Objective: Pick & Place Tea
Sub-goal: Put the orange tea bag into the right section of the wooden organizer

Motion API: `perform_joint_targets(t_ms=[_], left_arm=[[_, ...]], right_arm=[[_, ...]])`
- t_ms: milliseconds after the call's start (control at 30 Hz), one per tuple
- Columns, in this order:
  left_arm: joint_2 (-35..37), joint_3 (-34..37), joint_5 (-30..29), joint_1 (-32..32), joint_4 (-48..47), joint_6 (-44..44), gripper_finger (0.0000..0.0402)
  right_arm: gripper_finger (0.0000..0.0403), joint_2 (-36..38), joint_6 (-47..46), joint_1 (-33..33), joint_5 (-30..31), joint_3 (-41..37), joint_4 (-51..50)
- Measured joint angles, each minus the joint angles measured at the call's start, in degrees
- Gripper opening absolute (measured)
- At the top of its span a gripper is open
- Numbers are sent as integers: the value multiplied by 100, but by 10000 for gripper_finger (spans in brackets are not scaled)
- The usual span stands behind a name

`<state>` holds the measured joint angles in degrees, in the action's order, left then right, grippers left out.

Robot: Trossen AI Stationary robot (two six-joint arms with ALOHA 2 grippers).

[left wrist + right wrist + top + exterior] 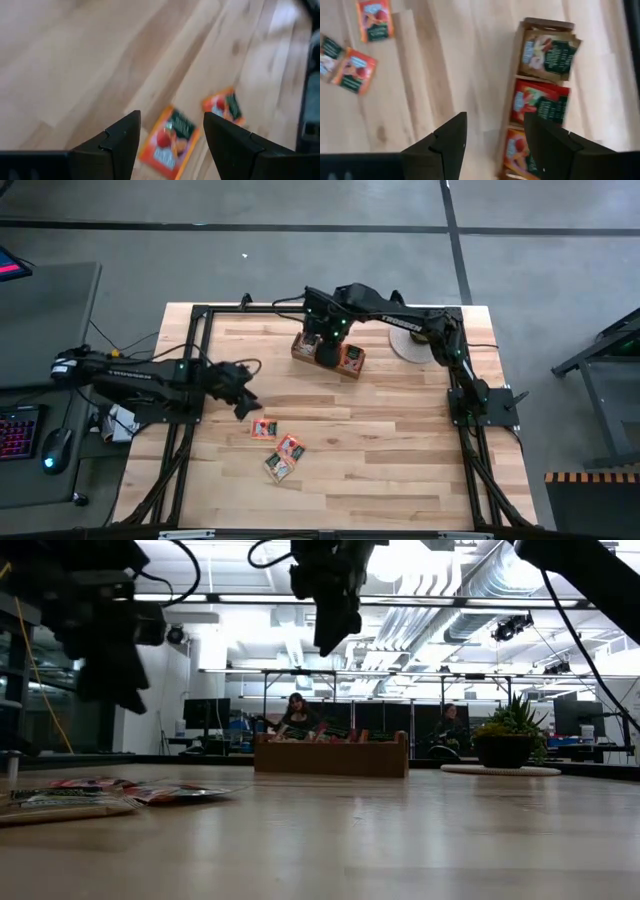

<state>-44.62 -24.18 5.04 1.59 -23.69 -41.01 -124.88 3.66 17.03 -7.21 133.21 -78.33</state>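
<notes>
The wooden table is carrying a long wooden tray near its far edge, and the right arm is reaching across from the right side so that the right gripper is hovering above that tray, its fingers standing apart and holding nothing. Sachets are filling the tray's three compartments: a pale one at one end, red ones in the other two. The left arm is stretching in from the left, its left gripper about half open and empty, approaching a red-orange sachet lying flat on the table. Further loose sachets are lying nearby, well apart from the tray.
</notes>
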Motion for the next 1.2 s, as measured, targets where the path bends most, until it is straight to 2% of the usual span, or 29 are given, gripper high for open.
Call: perform_joint_targets(t_ms=[367,600,733,933,1200], left_arm=[[-135,0,-1502,-2001,-524,-276,216],[-765,0,-2055,-2965,-518,-256,216],[-1274,0,-2363,-3140,-415,-233,216],[-1833,-2,-2361,-3127,375,183,216],[-2616,-9,-2547,-3127,454,265,216]], right_arm=[[193,7,-573,-819,-27,-198,635],[193,11,-1299,-1235,-28,-1033,1781],[193,11,-1815,-1386,-54,-1606,2371],[193,11,-2385,-1541,-194,-2338,3182],[193,4,-2829,-1657,-365,-2911,3973]])
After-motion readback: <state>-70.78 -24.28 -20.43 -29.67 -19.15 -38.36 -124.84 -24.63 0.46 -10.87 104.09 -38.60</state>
